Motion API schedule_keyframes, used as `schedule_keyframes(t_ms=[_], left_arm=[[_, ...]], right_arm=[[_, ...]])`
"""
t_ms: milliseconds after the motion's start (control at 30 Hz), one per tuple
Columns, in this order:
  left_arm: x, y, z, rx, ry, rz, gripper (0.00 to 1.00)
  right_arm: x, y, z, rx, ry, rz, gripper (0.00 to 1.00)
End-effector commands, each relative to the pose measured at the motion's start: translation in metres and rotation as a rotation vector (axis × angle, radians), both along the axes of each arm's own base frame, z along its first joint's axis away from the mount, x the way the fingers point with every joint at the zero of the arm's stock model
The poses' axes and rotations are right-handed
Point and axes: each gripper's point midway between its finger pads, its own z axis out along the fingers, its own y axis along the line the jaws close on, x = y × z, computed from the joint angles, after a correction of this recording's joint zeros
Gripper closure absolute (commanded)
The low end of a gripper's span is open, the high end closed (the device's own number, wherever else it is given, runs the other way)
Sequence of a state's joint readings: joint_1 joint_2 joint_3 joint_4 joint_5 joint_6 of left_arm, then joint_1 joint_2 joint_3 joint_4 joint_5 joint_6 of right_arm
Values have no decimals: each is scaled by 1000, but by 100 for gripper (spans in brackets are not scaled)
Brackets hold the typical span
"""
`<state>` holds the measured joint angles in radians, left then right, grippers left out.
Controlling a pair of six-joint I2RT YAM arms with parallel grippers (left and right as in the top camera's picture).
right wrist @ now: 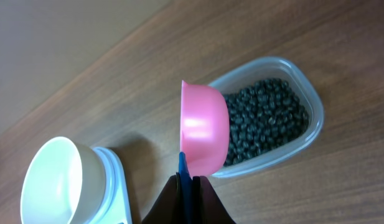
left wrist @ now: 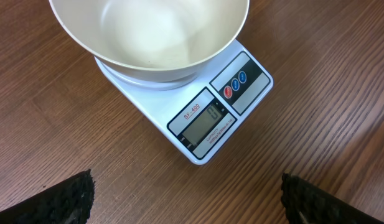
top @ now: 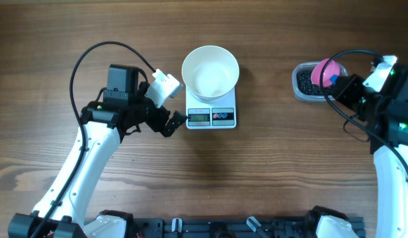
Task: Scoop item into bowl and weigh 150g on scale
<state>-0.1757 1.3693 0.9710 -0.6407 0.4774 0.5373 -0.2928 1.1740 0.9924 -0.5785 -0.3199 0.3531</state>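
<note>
We see the round white bowl (top: 210, 71) upright on the scale (top: 211, 117), a small white rectangle flat on the wooden surface (top: 91, 26), with its grey display and buttons on the near edge. The bowl's inside shows only smooth white. The black beads (right wrist: 266, 118) lie heaped in a clear tub (right wrist: 313, 118), well right of the scale.

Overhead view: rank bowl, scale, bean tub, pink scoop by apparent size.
1. bowl and scale: too close to rank; the bowl covers part of the scale and sits nearer the camera.
2. bean tub, partly under the scoop.
3. pink scoop.
</note>
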Motion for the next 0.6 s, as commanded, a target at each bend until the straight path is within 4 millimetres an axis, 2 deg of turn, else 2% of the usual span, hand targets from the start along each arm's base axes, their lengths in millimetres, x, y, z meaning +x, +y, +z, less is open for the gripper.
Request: schedule_keyframes(t_ms=[0, 200, 433, 567], left_arm=[[-2, -2, -1, -14, 6, -11, 0], [-2, -2, -1, -14, 6, -11, 0], [-2, -2, -1, -14, 6, -11, 0], [-2, -2, -1, -14, 6, -11, 0]], right_arm=[[2, -2, 7, -55, -15, 35, 96], [2, 0, 8, -81, -25, 80, 96], [2, 5, 9, 134, -3, -69, 96], [3, 5, 10, 170, 0, -100, 96]])
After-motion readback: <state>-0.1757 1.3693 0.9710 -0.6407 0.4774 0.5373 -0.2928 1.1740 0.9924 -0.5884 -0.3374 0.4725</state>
